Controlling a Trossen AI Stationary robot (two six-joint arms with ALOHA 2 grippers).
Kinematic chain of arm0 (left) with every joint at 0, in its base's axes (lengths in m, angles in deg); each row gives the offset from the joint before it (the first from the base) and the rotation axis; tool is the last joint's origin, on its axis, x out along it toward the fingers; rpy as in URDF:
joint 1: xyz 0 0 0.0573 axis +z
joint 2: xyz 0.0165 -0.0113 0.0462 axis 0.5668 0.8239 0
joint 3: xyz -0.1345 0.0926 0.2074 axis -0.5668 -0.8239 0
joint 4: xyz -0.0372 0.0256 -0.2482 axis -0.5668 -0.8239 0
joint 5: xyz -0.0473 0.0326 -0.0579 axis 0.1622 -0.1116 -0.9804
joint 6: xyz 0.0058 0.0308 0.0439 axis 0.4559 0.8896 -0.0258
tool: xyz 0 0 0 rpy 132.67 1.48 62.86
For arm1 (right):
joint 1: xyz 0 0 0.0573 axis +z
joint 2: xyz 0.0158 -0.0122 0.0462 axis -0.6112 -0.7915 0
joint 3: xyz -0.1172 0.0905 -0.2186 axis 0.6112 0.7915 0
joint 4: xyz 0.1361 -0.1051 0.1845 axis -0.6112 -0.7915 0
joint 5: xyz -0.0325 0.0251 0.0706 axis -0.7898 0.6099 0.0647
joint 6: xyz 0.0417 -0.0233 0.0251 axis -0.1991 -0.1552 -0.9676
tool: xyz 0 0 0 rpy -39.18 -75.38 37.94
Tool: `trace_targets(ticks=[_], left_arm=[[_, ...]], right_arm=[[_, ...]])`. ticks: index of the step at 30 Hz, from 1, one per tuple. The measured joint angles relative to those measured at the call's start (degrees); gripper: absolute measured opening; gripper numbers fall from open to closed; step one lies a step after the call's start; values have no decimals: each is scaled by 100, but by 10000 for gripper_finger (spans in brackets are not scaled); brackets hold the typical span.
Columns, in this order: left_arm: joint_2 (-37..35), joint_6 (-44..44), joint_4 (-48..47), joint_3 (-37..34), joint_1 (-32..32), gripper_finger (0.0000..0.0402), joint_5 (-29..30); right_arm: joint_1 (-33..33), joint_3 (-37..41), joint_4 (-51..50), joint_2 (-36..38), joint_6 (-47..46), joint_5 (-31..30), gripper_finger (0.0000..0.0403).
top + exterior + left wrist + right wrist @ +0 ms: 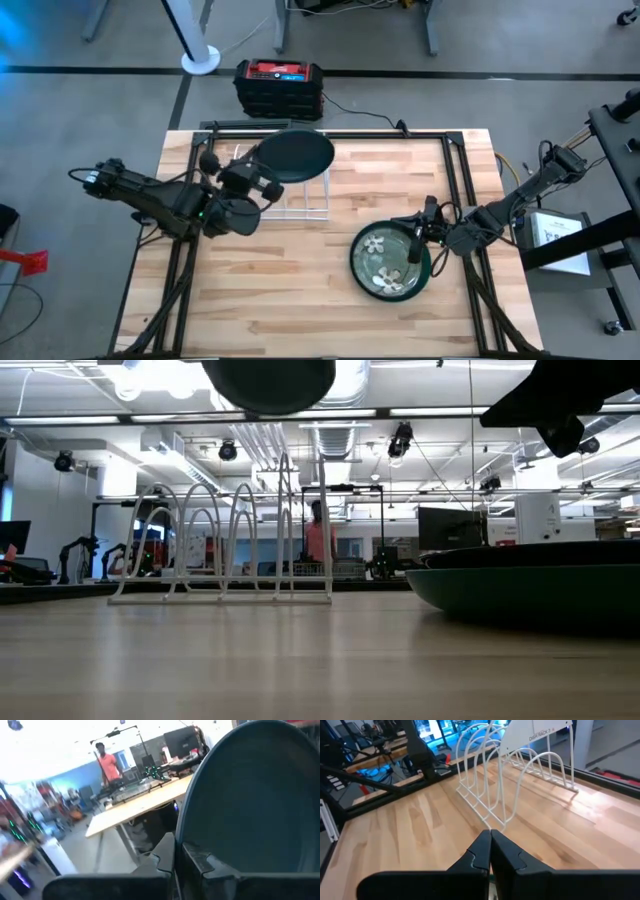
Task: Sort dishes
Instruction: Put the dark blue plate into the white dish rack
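My left gripper [262, 180] is shut on a dark teal plate [291, 157] and holds it in the air over the white wire rack [290, 198]. The plate also shows at the top of the low view [270, 382], above the rack [225, 545], and fills the right part of the left wrist view [250, 805]. A stack of plates [390, 263], the top one green with white flowers, rests flat on the table at the right. It also shows in the low view [530, 585]. My right gripper [418, 243] is shut and empty, hovering over the stack's right rim. My left gripper pinches the teal plate's rim [181, 832] between its two fingers, one finger on each face. The fingers come from the table's left side, at the edge of the plate nearest that arm. The plate is lifted clear above the rack, tilted, with its far edge free.
The rack's wire loops [492, 780] stand upright at the table's far middle. A black and red case [279, 88] sits on the floor beyond the far edge. Bare wood [270, 290] lies between the rack and the near edge. A person [318, 540] stands in the room behind.
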Motion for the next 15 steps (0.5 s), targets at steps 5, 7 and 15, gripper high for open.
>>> trace_targets(ticks=[5, 7, 15], left_arm=[[9, 958, -74, 0, 58, 0, 13], [7, 1443, -64, 0, 53, 0, 14], [-118, 2851, -112, 87, -4, 0, 5]], right_arm=[[-2, 0, 6, 52, -2, -1, 0], [-1, 0, 7, 55, -1, 1, 0], [-4, 0, 7, 69, 26, 6, 0]])
